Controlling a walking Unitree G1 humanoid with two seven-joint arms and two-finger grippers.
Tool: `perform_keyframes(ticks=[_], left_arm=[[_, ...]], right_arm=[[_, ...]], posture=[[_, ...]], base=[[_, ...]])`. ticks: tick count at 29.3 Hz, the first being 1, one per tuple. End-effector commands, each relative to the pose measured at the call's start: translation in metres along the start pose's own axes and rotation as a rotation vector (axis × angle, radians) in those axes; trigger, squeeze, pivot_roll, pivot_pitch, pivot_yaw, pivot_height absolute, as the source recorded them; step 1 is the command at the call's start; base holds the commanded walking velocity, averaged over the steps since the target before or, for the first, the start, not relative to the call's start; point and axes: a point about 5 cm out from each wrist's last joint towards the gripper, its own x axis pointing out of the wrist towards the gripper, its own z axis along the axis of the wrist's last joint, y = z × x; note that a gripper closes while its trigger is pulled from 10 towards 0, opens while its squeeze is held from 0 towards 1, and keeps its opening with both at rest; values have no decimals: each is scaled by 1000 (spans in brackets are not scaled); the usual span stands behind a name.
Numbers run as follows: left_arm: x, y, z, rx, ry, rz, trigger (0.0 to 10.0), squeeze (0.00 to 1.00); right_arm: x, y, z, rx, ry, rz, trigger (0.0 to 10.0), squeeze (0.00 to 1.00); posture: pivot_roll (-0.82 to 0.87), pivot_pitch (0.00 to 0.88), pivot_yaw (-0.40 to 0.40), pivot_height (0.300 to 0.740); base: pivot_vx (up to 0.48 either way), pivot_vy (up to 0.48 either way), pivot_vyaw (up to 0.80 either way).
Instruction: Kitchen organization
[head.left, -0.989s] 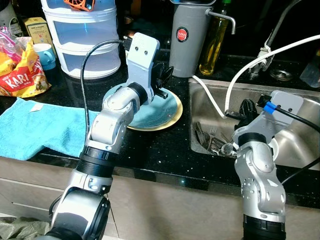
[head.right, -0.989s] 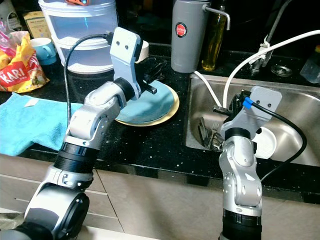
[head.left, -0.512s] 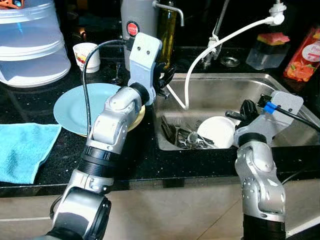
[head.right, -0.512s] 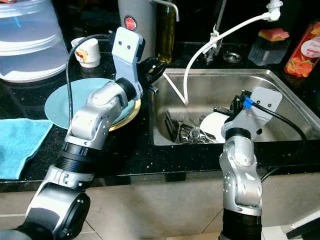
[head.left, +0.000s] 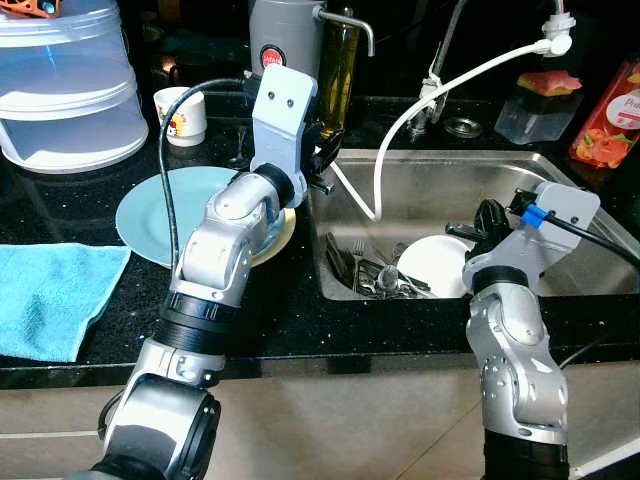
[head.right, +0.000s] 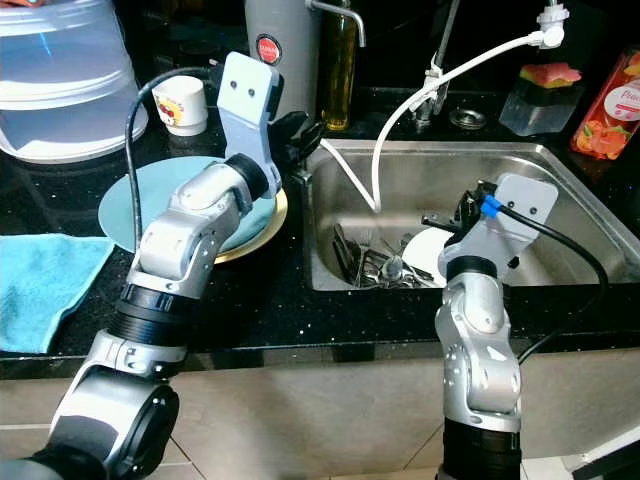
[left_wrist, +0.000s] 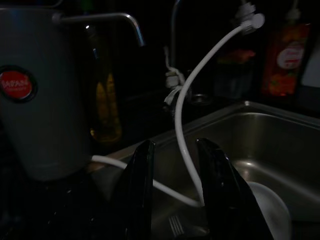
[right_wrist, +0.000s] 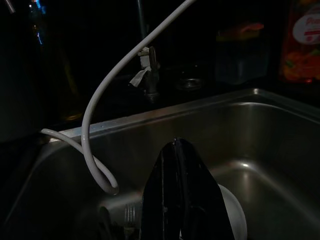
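The white bowl (head.left: 435, 268) lies in the sink (head.left: 560, 190) beside a heap of cutlery (head.left: 380, 280); it looks stiff, breakable and probably wet and slick, so its rim seems the best hold. The right pincer (right_wrist: 182, 200) hovers just over it, clenched and holding nothing. The left pincer (left_wrist: 175, 190), released, hangs above the sink's edge near the blue plate (head.left: 150, 205) on the black desk (head.left: 300, 320).

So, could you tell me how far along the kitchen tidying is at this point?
Done: a round light-blue plate lies on the black counter beside the folded turquoise cloth.

In hand: nothing. The left hand hangs open over the steel sink's left edge; the right hand, shut and empty, points into the basin.

Left: a white bowl and a pile of metal cutlery sit in the sink.
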Motion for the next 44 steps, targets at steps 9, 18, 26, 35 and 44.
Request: perform_keyframes(ticks=[9,18,26,35,44], left_arm=[[5,5,3,-16,3,52,10000,0],[5,5,3,-16,2,52,10000,0],[5,5,7,242,35,1,10000,0],[-7,-5,45,342,-152,7,10000,0],[-49,-1,45,188,-251,220,10000,0]], right_arm=[[-1,1,-3,0,22,7,10000,0],[-1,2,-4,2,22,11,10000,0],[0,2,-3,-3,23,21,10000,0],[1,16,1,-17,-4,100,10000,0],[-3,30,0,-6,-6,175,10000,0]], posture=[[185,0,-35,740],[186,0,-37,740],[177,0,-56,740],[206,2,-73,740],[232,24,-105,740]], base=[[0,-30,0],[0,0,0],[0,0,0],[0,0,0],[0,0,0]])
